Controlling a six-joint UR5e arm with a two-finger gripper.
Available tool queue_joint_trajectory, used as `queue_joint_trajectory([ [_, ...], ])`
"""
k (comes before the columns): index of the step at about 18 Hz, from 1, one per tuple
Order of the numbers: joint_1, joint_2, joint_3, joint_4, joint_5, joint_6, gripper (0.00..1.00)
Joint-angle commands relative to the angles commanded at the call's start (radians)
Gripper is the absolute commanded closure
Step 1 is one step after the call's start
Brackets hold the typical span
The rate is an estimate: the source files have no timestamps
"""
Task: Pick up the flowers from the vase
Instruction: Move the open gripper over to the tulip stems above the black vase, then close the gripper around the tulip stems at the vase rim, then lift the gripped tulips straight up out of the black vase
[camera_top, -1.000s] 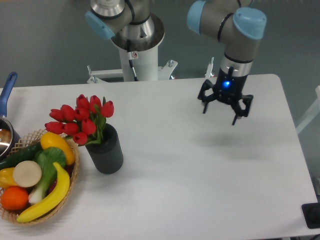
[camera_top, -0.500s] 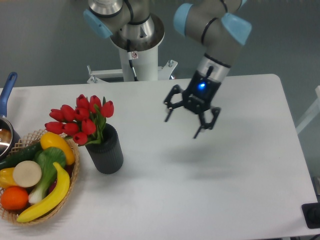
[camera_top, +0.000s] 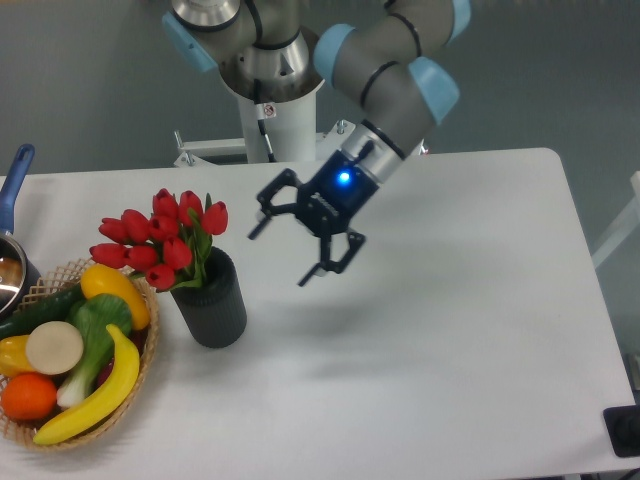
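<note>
One bunch of red flowers (camera_top: 162, 237) stands in the dark ribbed vase (camera_top: 212, 303) at the table's (camera_top: 450, 340) left side. At the vase's nine o'clock, just beside it, sits a wicker basket (camera_top: 140, 375) of fruit and vegetables. At the flowers' three o'clock, apart from them and above the table, the gripper (camera_top: 283, 251) hangs tilted toward them, fingers spread wide, holding nothing.

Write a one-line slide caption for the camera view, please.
Open gripper tilted toward red flowers standing in the dark vase, beside a fruit basket.
</note>
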Motion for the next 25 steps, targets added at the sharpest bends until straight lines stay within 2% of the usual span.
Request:
queue_joint_trajectory([
  [4, -0.08, 0.002, 0.009, 0.002, -0.002, 0.003, 0.0],
  [6, -0.085, -0.003, 0.009, 0.002, -0.002, 0.046, 0.0],
  [9, -0.097, -0.011, -0.034, 0.0, -0.006, 0.23, 0.0],
  [13, -0.097, -0.011, -0.037, 0.0, -0.005, 0.229, 0.0],
  [14, -0.097, -0.008, -0.035, 0.0, -0.005, 0.227, 0.05],
  [15, -0.097, -0.003, -0.032, 0.0, -0.005, 0.227, 0.2],
  [18, -0.091, -0.001, -0.008, 0.0, 0.0, 0.212, 0.72],
  [19, -0.091, -0.001, -0.002, 0.0, 0.003, 0.21, 0.8],
  [20, -0.089, -0.001, 0.0, 0.0, 0.005, 0.209, 0.87],
  [22, -0.085, -0.003, 0.001, 0.002, 0.006, 0.209, 0.94],
  [25, -0.071, -0.003, 0.006, 0.002, 0.006, 0.207, 0.94],
])
